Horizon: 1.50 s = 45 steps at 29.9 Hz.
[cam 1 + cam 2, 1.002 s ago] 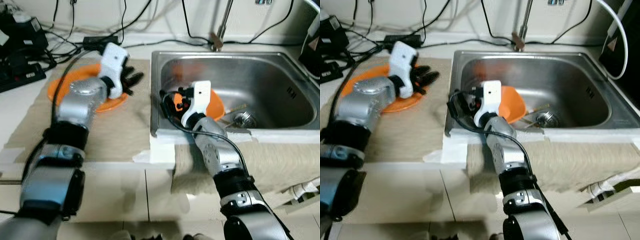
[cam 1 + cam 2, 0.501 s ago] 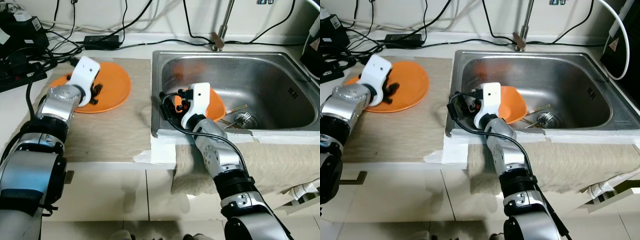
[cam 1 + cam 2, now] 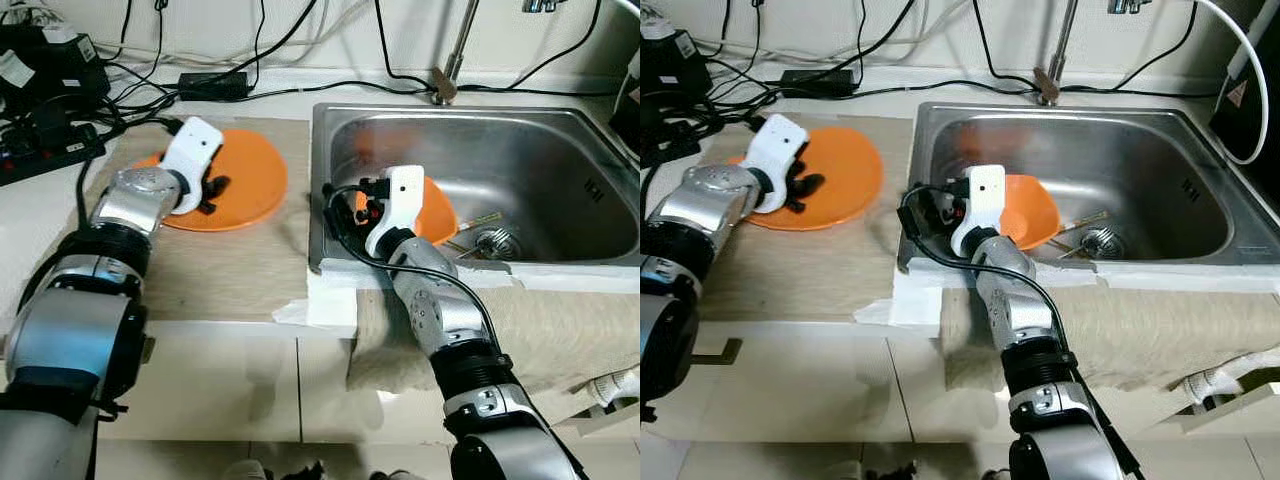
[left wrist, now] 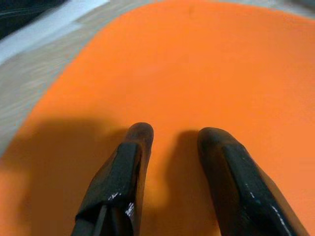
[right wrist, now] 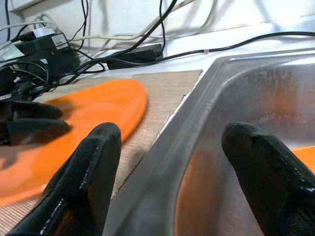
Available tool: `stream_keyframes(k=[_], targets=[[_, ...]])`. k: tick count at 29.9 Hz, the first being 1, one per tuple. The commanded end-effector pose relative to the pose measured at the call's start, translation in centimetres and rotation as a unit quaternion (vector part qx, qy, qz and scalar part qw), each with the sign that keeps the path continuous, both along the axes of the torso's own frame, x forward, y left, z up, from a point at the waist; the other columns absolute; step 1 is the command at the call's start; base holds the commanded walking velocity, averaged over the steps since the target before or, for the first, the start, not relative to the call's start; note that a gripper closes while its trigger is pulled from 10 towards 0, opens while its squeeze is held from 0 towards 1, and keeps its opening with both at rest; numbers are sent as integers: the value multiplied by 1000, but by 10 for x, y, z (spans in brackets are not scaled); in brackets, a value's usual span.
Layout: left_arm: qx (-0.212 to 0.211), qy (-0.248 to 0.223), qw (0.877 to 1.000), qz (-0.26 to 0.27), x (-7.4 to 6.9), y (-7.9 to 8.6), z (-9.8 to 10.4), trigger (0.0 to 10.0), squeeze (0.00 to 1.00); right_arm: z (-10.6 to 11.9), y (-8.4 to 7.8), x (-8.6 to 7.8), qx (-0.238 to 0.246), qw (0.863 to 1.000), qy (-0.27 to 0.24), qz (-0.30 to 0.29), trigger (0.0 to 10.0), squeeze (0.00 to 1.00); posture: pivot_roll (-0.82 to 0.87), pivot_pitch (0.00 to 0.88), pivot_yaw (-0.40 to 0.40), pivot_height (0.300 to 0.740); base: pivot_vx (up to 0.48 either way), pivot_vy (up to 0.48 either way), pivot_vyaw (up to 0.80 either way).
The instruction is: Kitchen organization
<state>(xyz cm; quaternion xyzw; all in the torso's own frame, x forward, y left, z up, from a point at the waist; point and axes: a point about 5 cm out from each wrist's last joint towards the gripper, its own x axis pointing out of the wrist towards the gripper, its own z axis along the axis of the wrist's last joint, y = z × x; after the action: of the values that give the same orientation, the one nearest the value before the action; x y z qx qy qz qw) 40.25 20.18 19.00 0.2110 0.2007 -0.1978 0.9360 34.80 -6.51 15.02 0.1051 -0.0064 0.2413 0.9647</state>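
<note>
An orange plate [image 3: 245,170] lies on the beige mat [image 3: 220,265] left of the steel sink [image 3: 560,150]. My left gripper [image 3: 212,190] rests low over the plate's left part. Its black fingers [image 4: 130,162] stand open just above the orange surface, with nothing between them. An orange bowl [image 3: 438,212] leans inside the sink near its left wall. My right gripper [image 3: 345,205] hovers at the sink's left rim [image 5: 197,123] beside that bowl. It is open, its fingers [image 5: 93,167] spread wide, empty.
Chopsticks [image 3: 482,218] and the drain [image 3: 497,241] lie on the sink floor. The faucet [image 3: 452,60] rises behind the sink. A power strip [image 3: 45,150], an adapter [image 3: 212,85] and cables crowd the back left. A cloth [image 3: 540,320] hangs over the counter's front edge.
My left gripper came down from above the plate onto its left part, and the plate has slid a little toward the sink. The right arm stayed put.
</note>
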Motion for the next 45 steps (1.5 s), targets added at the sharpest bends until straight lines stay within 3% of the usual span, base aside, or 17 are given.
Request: stream_keyframes(k=[1,5,9,12,16,17,21,22,29,34,39,42,45], targets=[[-7,45,999,-21,-6,-6,-17,10000,0,-1,-1,-1,2,1000,4,-2,10000,0,66,0,18,740,0,0,0],[-27,67,996,-49,-12,-17,-29,10000,0,-1,0,0,1,1000,7,0,10000,0,87,0,13,740,0,0,0],[-24,96,994,-52,-20,-18,-48,10000,0,-1,1,0,1,1000,8,2,10000,0,90,0,12,740,0,0,0],[-27,98,994,-49,-22,-17,-49,10000,0,-1,2,0,1,1000,9,4,10000,0,91,0,13,740,0,0,0],[-46,56,997,-22,-15,-14,-32,10000,0,-2,2,0,1,1000,10,5,10000,0,87,0,14,740,0,0,0],[-59,11,998,-19,-10,-15,-17,10000,0,-2,1,0,1,1000,9,4,10000,0,87,0,14,740,0,0,0],[-95,-47,994,-6,-6,-17,4,10000,0,-2,1,-1,1,1000,8,5,10000,0,78,0,16,740,0,0,0],[-117,-81,990,-4,-4,-18,16,10000,0,-1,0,-1,-2,1000,5,5,10000,0,75,0,16,740,0,0,0],[-143,-133,981,-5,-8,-17,29,10000,0,1,-7,-1,-10,1000,-5,-3,10000,0,69,0,11,740,0,0,0],[-124,-138,983,13,-10,-4,27,10000,0,2,-11,1,-15,1000,-7,-7,10000,0,68,0,10,740,0,0,0],[-75,-140,985,73,-15,29,21,10000,0,1,-15,2,-16,1000,-6,-13,10000,0,67,0,12,740,0,0,0],[-67,-143,982,103,-20,45,18,10000,0,-1,-17,1,-18,1000,-3,-14,10000,0,72,0,9,740,0,0,0],[-64,-142,982,111,-23,50,15,10000,0,-3,-19,1,-20,1000,-2,-15,10000,0,77,0,2,740,0,0,0]])
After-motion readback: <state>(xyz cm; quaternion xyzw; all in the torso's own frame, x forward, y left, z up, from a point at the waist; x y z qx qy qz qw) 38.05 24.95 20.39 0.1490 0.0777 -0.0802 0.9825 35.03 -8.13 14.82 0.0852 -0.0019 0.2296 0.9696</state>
